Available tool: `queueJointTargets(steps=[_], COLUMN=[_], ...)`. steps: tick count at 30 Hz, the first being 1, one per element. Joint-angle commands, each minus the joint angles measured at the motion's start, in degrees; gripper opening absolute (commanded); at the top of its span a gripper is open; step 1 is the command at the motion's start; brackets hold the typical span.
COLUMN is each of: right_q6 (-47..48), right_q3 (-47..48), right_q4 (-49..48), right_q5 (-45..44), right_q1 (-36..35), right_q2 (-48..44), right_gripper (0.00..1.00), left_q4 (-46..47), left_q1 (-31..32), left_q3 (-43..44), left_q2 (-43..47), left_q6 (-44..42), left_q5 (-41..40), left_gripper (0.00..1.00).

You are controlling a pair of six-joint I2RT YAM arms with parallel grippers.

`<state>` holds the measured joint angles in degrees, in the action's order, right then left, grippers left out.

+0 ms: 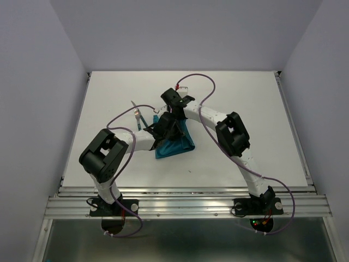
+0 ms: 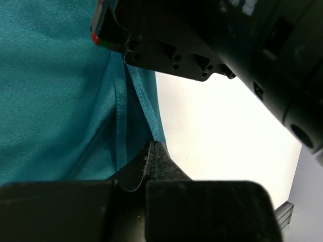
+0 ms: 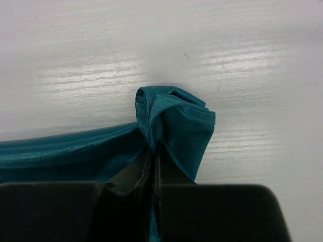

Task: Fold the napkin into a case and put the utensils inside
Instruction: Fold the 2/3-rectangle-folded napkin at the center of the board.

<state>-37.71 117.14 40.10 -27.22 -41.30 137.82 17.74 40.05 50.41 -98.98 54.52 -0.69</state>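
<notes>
Teal napkin [image 1: 180, 145] in left pincer [image 2: 154, 151], right pincer [image 3: 153, 151]

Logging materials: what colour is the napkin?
The napkin is plain teal-green, clearest in the left wrist view.

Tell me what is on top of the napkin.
Only the grippers: the left gripper and right gripper each pinch the napkin. In the top view they cover its far part, so anything there is hidden.

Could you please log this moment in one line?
left claw: shut on napkin | right claw: shut on napkin | utensils: on table
</notes>
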Motion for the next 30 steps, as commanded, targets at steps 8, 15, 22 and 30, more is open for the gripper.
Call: queueJointTargets(steps=[8,15,22,30], right_q6=[-0.4,-0.3,0.1,0.7], right_q3=[-3.3,-3.8,-4.3,-4.6], right_q4=[3.1,2.8,2.7,2.7], right_q5=[1.0,1.3,1.2,1.6], right_q1=[-0.2,-0.2,-0.2,-0.2], right_q2=[2.4,1.9,1.2,-0.6], right_gripper=[0.02,0.05,0.06,0.11], left_q4=[0.1,-0.1,0.9,1.0], left_q1=[-0.4,-1.5,-2.4,-2.8], left_q3=[-3.5,-5.5,-7.2,-7.5], left_q2=[4.8,4.8,4.4,4.9], left_q6=[-2.4,-3.4,-4.2,-5.7], left_q5=[-0.3,0.3,0.4,0.3], left_gripper=[0.00,0.00,0.00,0.00])
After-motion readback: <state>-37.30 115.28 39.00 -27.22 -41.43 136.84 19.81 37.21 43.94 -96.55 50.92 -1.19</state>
